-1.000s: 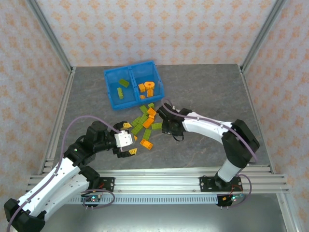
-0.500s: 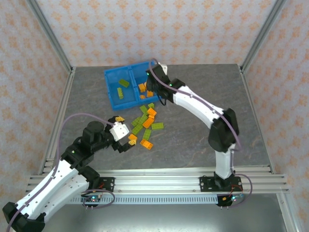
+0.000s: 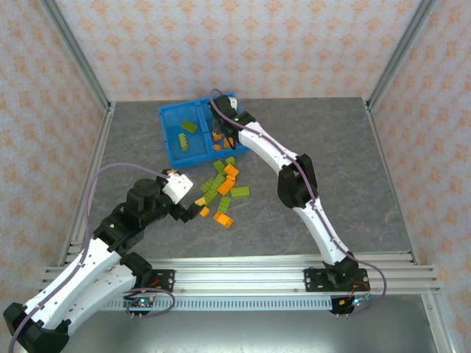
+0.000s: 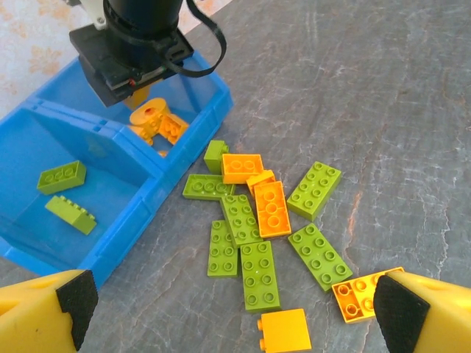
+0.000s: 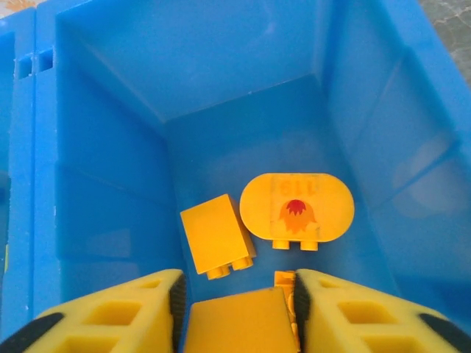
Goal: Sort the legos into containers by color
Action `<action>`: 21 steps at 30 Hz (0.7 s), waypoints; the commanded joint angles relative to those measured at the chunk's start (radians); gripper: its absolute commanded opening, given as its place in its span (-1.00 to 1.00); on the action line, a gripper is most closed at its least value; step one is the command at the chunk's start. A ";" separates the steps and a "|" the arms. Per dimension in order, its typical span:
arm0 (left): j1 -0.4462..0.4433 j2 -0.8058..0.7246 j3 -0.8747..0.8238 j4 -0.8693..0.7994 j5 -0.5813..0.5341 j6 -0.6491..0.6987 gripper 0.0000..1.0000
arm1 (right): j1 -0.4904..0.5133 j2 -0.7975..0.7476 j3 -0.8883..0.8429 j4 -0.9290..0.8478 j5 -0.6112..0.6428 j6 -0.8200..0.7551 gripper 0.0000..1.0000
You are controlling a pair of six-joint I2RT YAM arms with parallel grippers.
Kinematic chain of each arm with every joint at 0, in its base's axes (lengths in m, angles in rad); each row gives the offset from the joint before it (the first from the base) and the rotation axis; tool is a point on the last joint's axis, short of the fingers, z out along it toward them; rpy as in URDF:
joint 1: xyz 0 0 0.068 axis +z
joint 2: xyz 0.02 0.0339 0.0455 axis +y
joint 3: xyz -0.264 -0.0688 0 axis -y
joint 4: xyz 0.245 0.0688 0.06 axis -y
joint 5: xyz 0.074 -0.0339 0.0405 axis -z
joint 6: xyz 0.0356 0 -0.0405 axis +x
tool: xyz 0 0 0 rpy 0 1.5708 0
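Note:
The blue bin (image 3: 166, 140) sits at the back left. Its left compartment holds two green legos (image 4: 61, 176), its right one orange legos (image 5: 217, 235). My right gripper (image 3: 223, 129) hangs over the right compartment (image 5: 103, 169). Its jaws (image 5: 239, 294) stand slightly apart, open, with an orange brick (image 5: 235, 323) loose between them and thin gaps on both sides. A pile of green and orange legos (image 3: 224, 187) lies on the table in front of the bin. My left gripper (image 3: 193, 204) hovers wide open at the pile's near-left edge, its fingers (image 4: 237, 312) empty.
An oval orange piece with a flame print (image 5: 296, 209) lies in the right compartment. A single orange brick (image 4: 285, 329) and another orange one (image 4: 362, 294) lie nearest my left fingers. Metal frame posts (image 3: 94, 95) border the grey table.
My right arm has swung from the pile to over the bin's right compartment, carrying an orange brick, and its jaws have just parted. My left gripper has edged up toward the bin.

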 commanded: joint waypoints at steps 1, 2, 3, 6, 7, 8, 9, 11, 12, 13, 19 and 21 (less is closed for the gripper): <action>0.012 0.017 0.043 -0.002 -0.043 -0.039 0.99 | -0.001 -0.018 0.056 -0.044 -0.027 0.012 -0.01; 0.013 0.020 0.045 -0.004 -0.045 -0.039 0.99 | -0.002 -0.027 0.054 -0.043 -0.030 0.012 0.03; 0.014 0.022 0.046 -0.003 -0.045 -0.039 0.99 | -0.002 -0.037 0.054 -0.049 -0.033 0.012 0.05; 0.014 0.022 0.044 -0.004 -0.043 -0.036 0.99 | -0.002 -0.080 0.045 -0.073 -0.034 0.007 0.05; 0.013 0.022 0.043 -0.002 -0.040 -0.033 0.99 | -0.002 -0.105 0.038 -0.096 -0.036 0.014 0.03; 0.014 0.022 0.041 0.001 -0.038 -0.032 0.99 | 0.001 -0.134 0.020 -0.112 -0.046 0.020 0.03; 0.013 0.021 0.037 0.003 -0.037 -0.032 0.99 | 0.002 -0.180 -0.029 -0.113 -0.060 0.026 0.02; 0.013 0.024 0.033 0.008 -0.037 -0.043 0.99 | 0.011 -0.304 -0.219 -0.060 -0.086 0.037 0.02; 0.014 0.028 0.031 0.008 -0.034 -0.054 0.99 | 0.014 -0.405 -0.357 0.001 -0.110 0.039 0.02; 0.014 0.039 0.036 0.001 -0.020 -0.064 0.99 | 0.017 -0.506 -0.506 0.076 -0.140 0.041 0.03; -0.043 0.187 0.152 -0.109 0.194 -0.071 0.98 | 0.016 -1.055 -1.145 0.271 -0.279 -0.055 0.23; -0.105 0.259 0.221 -0.168 0.152 -0.047 0.98 | 0.013 -1.219 -1.250 0.190 -0.325 -0.097 0.31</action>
